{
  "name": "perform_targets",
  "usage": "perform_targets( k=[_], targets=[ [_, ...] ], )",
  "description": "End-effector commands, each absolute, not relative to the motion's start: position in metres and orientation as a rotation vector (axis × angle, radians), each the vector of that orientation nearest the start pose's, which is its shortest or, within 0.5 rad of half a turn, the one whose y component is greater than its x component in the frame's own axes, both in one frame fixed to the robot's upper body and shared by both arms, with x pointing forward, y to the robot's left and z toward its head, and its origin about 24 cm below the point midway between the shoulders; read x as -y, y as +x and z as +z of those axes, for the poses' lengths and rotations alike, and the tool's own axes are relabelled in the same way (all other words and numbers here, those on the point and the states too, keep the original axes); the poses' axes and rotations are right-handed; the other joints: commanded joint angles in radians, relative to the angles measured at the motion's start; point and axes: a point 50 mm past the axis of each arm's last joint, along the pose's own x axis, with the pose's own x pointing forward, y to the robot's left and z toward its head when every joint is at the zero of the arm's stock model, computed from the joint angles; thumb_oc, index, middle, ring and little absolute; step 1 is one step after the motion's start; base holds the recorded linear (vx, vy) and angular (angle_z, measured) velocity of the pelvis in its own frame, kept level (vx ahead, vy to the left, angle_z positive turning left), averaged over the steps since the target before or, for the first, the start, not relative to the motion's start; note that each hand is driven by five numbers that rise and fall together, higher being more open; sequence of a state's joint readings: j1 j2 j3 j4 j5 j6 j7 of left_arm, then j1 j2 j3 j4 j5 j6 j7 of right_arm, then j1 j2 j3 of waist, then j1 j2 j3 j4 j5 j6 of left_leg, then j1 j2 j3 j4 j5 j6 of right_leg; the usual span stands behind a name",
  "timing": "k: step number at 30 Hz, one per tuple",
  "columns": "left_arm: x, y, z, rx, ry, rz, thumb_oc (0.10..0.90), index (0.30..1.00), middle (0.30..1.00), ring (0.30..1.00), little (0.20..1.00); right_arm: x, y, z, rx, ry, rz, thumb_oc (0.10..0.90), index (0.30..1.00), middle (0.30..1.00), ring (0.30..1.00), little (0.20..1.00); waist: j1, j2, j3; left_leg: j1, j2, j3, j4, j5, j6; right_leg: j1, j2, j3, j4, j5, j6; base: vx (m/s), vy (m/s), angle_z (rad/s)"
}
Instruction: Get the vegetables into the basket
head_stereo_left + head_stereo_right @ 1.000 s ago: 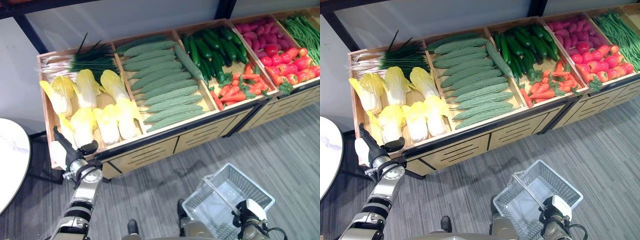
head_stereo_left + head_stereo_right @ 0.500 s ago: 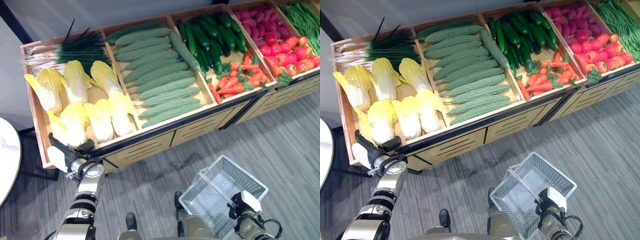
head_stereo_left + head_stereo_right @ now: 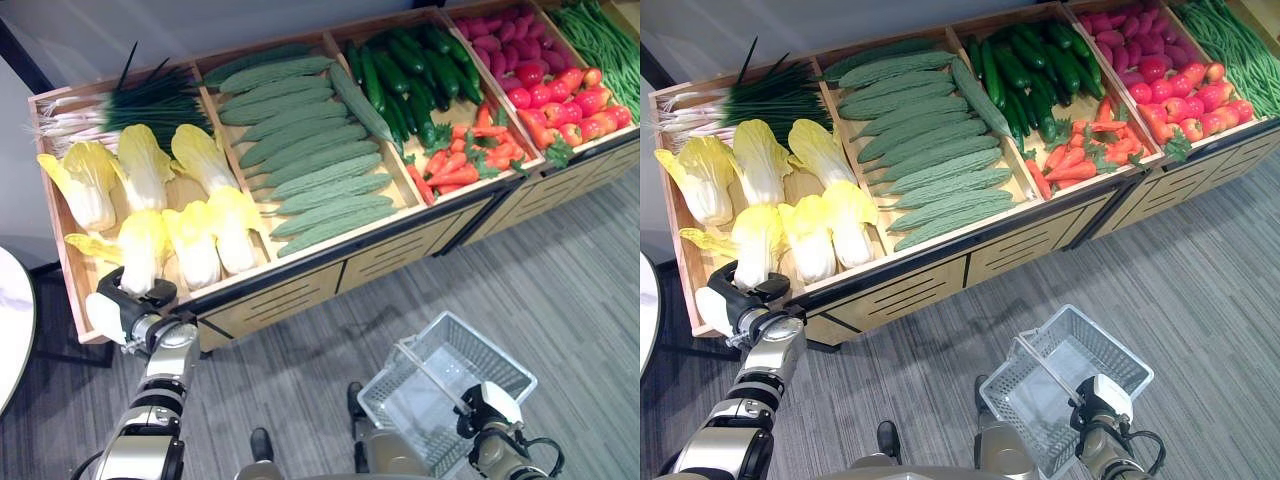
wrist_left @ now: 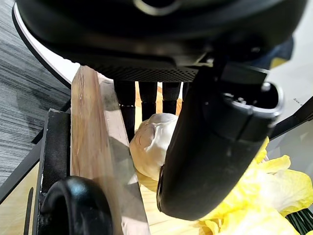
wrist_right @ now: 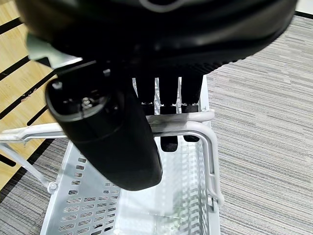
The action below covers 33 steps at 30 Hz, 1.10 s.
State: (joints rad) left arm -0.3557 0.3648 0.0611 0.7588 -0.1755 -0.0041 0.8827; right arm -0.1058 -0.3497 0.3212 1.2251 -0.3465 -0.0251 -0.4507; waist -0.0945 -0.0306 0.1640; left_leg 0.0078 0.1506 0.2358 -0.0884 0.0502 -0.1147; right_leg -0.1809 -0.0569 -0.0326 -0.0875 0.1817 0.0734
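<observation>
Several yellow-green napa cabbages lie in the leftmost wooden crate. My left hand is at that crate's front left corner, partly closed, its bent fingers reaching over the wooden rim. They are close to the pale base of the nearest cabbage, also seen from above; I cannot tell whether they touch it. My right hand is low at the right, shut on the white handle of the empty plastic basket.
Scallions lie behind the cabbages; further crates along the stand hold pale green gourds, dark cucumbers, carrots, tomatoes and green beans. A round white table is at the far left. Grey floor lies before the stand.
The camera has shifted. My left hand has closed in on the crate's front left corner, its fingers now over the rim by the nearest cabbage. The basket stays in my right hand.
</observation>
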Motion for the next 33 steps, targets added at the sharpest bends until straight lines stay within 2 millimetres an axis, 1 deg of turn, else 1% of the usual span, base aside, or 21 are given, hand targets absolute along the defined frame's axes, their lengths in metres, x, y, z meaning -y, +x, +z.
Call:
perform_targets(
  k=[1, 2, 5, 6, 7, 9, 12, 13, 16, 20, 22, 23, 24, 25, 26, 27, 28, 29, 30, 31, 33],
  targets=[
    [-0.298, 0.302, 0.049, -0.108, 0.281, 1.062, 0.400, 0.300, 0.300, 0.300, 0.300, 0.281, 0.149, -0.122, -0.873, -1.103, -0.108, 0.400, 0.300, 0.300, 0.300, 0.300, -0.007, -0.035, -0.024, -0.017, 0.007, -0.035, 0.001, 0.001, -0.019, 0.048, -0.069, -0.002, 0.000, -0.054, 0.098, 0.00, 0.000, 0.00],
    [-0.296, 0.304, 0.053, -0.083, 0.266, 1.058, 0.400, 0.300, 0.300, 0.300, 0.300, 0.281, 0.149, -0.122, -0.875, -1.100, -0.108, 0.400, 0.300, 0.300, 0.300, 0.300, -0.007, -0.035, -0.024, -0.016, 0.007, -0.035, 0.001, 0.001, -0.019, 0.049, -0.070, -0.002, 0.000, -0.054, 0.098, 0.00, 0.000, 0.00],
    [-0.285, 0.305, 0.076, 0.075, 0.219, 1.048, 0.400, 0.300, 0.300, 0.300, 0.300, 0.282, 0.147, -0.123, -0.883, -1.092, -0.119, 0.400, 0.300, 0.300, 0.300, 0.300, -0.002, -0.035, -0.024, -0.010, 0.006, -0.040, 0.001, -0.003, -0.017, 0.057, -0.072, -0.005, 0.001, -0.056, 0.098, 0.00, 0.000, 0.00],
    [-0.280, 0.302, 0.088, 0.163, 0.216, 1.051, 0.400, 0.300, 0.300, 0.300, 0.300, 0.282, 0.145, -0.124, -0.889, -1.082, -0.126, 0.400, 0.300, 0.300, 0.300, 0.300, 0.002, -0.036, -0.025, -0.007, 0.004, -0.043, 0.001, -0.005, -0.016, 0.062, -0.072, -0.005, 0.001, -0.057, 0.097, 0.00, 0.000, 0.00],
    [-0.269, 0.297, 0.096, 0.245, 0.207, 1.024, 0.400, 0.300, 0.300, 0.300, 0.300, 0.282, 0.144, -0.124, -0.896, -1.066, -0.139, 0.400, 0.300, 0.300, 0.300, 0.300, 0.007, -0.038, -0.025, 0.001, 0.002, -0.048, 0.001, -0.009, -0.013, 0.072, -0.075, -0.008, 0.003, -0.060, 0.097, 0.00, 0.000, 0.00],
    [-0.267, 0.295, 0.094, 0.241, 0.217, 1.021, 0.400, 0.300, 0.300, 0.300, 0.300, 0.283, 0.144, -0.124, -0.898, -1.064, -0.141, 0.400, 0.300, 0.300, 0.300, 0.300, 0.009, -0.038, -0.026, 0.004, 0.001, -0.049, 0.001, -0.010, -0.012, 0.076, -0.076, -0.009, 0.002, -0.061, 0.097, 0.00, 0.000, 0.00],
    [-0.249, 0.283, 0.100, 0.332, 0.217, 0.902, 0.400, 0.300, 0.300, 0.300, 0.300, 0.284, 0.139, -0.126, -0.920, -1.044, -0.161, 0.400, 0.300, 0.300, 0.300, 0.300, 0.022, -0.034, -0.033, 0.012, -0.005, -0.054, 0.001, -0.013, -0.008, 0.093, -0.081, -0.018, 0.002, -0.064, 0.097, 0.00, 0.000, 0.00],
    [-0.249, 0.282, 0.100, 0.331, 0.218, 0.902, 0.400, 0.300, 0.300, 0.300, 0.300, 0.284, 0.139, -0.126, -0.921, -1.044, -0.161, 0.400, 0.300, 0.300, 0.300, 0.300, 0.021, -0.034, -0.034, 0.013, -0.005, -0.055, 0.001, -0.013, -0.008, 0.094, -0.081, -0.019, 0.001, -0.064, 0.097, -0.03, -0.003, 0.03],
    [-0.235, 0.274, 0.108, 0.407, 0.212, 0.783, 0.400, 0.300, 0.300, 0.300, 0.300, 0.285, 0.136, -0.127, -0.937, -1.011, -0.194, 0.400, 0.300, 0.300, 0.300, 0.300, 0.031, -0.030, -0.041, 0.013, -0.010, -0.064, 0.001, -0.015, -0.003, 0.101, -0.087, -0.028, 0.001, -0.064, 0.097, -0.02, -0.001, 0.06],
    [-0.232, 0.268, 0.107, 0.427, 0.249, 0.731, 0.400, 0.300, 0.300, 0.300, 0.300, 0.282, 0.132, -0.129, -0.944, -0.991, -0.197, 0.400, 0.300, 0.300, 0.300, 0.300, 0.034, -0.029, -0.045, 0.013, -0.014, -0.066, 0.001, -0.014, -0.001, 0.103, -0.090, -0.029, 0.000, -0.062, 0.098, -0.02, 0.000, 0.08],
    [-0.225, 0.264, 0.113, 0.464, 0.219, 0.615, 0.400, 0.300, 0.300, 0.300, 0.300, 0.283, 0.131, -0.129, -0.945, -0.975, -0.209, 0.400, 0.300, 0.300, 0.300, 0.300, 0.034, -0.025, -0.044, 0.014, -0.016, -0.066, 0.001, -0.015, 0.000, 0.105, -0.091, -0.028, 0.000, -0.061, 0.099, -0.01, 0.002, 0.02],
    [-0.222, 0.261, 0.106, 0.420, 0.129, 0.440, 0.400, 0.300, 0.300, 0.300, 0.300, 0.284, 0.131, -0.129, -0.950, -0.962, -0.213, 0.400, 0.300, 0.300, 0.300, 0.300, 0.033, -0.020, -0.045, 0.017, -0.018, -0.063, 0.001, -0.014, 0.001, 0.105, -0.094, -0.026, 0.000, -0.059, 0.101, 0.00, 0.000, 0.00],
    [-0.221, 0.259, 0.109, 0.427, 0.070, 0.366, 0.400, 0.300, 0.300, 0.300, 0.300, 0.286, 0.131, -0.128, -0.951, -0.957, -0.205, 0.400, 0.300, 0.300, 0.300, 0.300, 0.031, -0.018, -0.046, 0.020, -0.019, -0.061, 0.001, -0.015, 0.001, 0.105, -0.095, -0.024, 0.000, -0.059, 0.102, 0.00, 0.000, 0.00],
    [-0.222, 0.258, 0.105, 0.394, -0.007, 0.286, 0.400, 0.300, 0.300, 0.300, 0.300, 0.287, 0.132, -0.127, -0.947, -0.952, -0.198, 0.400, 0.300, 0.300, 0.300, 0.300, 0.028, -0.015, -0.049, 0.023, -0.020, -0.058, 0.001, -0.016, 0.000, 0.105, -0.096, -0.019, 0.000, -0.058, 0.103, 0.00, 0.000, 0.00],
    [-0.224, 0.257, 0.100, 0.360, -0.081, 0.235, 0.400, 0.300, 0.300, 0.300, 0.300, 0.287, 0.132, -0.128, -0.953, -0.944, -0.184, 0.400, 0.300, 0.300, 0.300, 0.300, 0.026, -0.014, -0.052, 0.026, -0.020, -0.055, 0.001, -0.017, 0.000, 0.105, -0.096, -0.015, 0.000, -0.057, 0.103, 0.00, 0.000, 0.00],
    [-0.225, 0.257, 0.100, 0.359, -0.082, 0.233, 0.400, 0.300, 0.300, 0.300, 0.300, 0.287, 0.131, -0.128, -0.954, -0.944, -0.184, 0.400, 0.300, 0.300, 0.300, 0.300, 0.026, -0.014, -0.052, 0.026, -0.020, -0.054, 0.001, -0.017, 0.000, 0.105, -0.096, -0.015, 0.000, -0.057, 0.103, 0.00, 0.000, 0.00],
    [-0.225, 0.258, 0.090, 0.311, -0.139, 0.179, 0.400, 0.300, 0.300, 0.300, 0.300, 0.286, 0.132, -0.128, -0.953, -0.933, -0.172, 0.400, 0.300, 0.300, 0.300, 0.300, 0.021, -0.013, -0.056, 0.029, -0.021, -0.051, 0.001, -0.018, 0.000, 0.104, -0.097, -0.011, 0.000, -0.056, 0.104, 0.02, 0.021, -0.06],
    [-0.220, 0.256, 0.089, 0.305, -0.189, 0.115, 0.400, 0.300, 0.300, 0.300, 0.300, 0.286, 0.131, -0.128, -0.959, -0.922, -0.145, 0.400, 0.300, 0.300, 0.300, 0.300, 0.018, -0.011, -0.060, 0.035, -0.021, -0.046, 0.001, -0.022, 0.001, 0.105, -0.097, -0.003, 0.000, -0.057, 0.103, 0.02, 0.021, -0.10],
    [-0.220, 0.256, 0.089, 0.305, -0.189, 0.115, 0.400, 0.300, 0.300, 0.300, 0.300, 0.286, 0.131, -0.128, -0.959, -0.922, -0.145, 0.400, 0.300, 0.300, 0.300, 0.300, 0.018, -0.011, -0.060, 0.035, -0.021, -0.046, 0.001, -0.022, 0.001, 0.105, -0.097, -0.003, 0.000, -0.057, 0.103, 0.02, 0.023, -0.13],
    [-0.216, 0.254, 0.094, 0.323, -0.175, 0.044, 0.400, 0.300, 0.300, 0.300, 0.300, 0.287, 0.128, -0.129, -0.975, -0.911, -0.136, 0.400, 0.300, 0.300, 0.300, 0.300, 0.013, -0.009, -0.062, 0.042, -0.023, -0.040, 0.001, -0.027, 0.003, 0.107, -0.097, 0.004, 0.000, -0.057, 0.103, 0.02, 0.020, -0.11],
    [-0.216, 0.253, 0.095, 0.326, -0.170, 0.032, 0.400, 0.300, 0.300, 0.300, 0.300, 0.288, 0.126, -0.130, -0.982, -0.910, -0.135, 0.400, 0.300, 0.300, 0.300, 0.300, 0.012, -0.008, -0.063, 0.046, -0.024, -0.037, 0.001, -0.028, 0.004, 0.108, -0.098, 0.008, 0.000, -0.058, 0.104, 0.02, 0.018, -0.09]
  ],
)
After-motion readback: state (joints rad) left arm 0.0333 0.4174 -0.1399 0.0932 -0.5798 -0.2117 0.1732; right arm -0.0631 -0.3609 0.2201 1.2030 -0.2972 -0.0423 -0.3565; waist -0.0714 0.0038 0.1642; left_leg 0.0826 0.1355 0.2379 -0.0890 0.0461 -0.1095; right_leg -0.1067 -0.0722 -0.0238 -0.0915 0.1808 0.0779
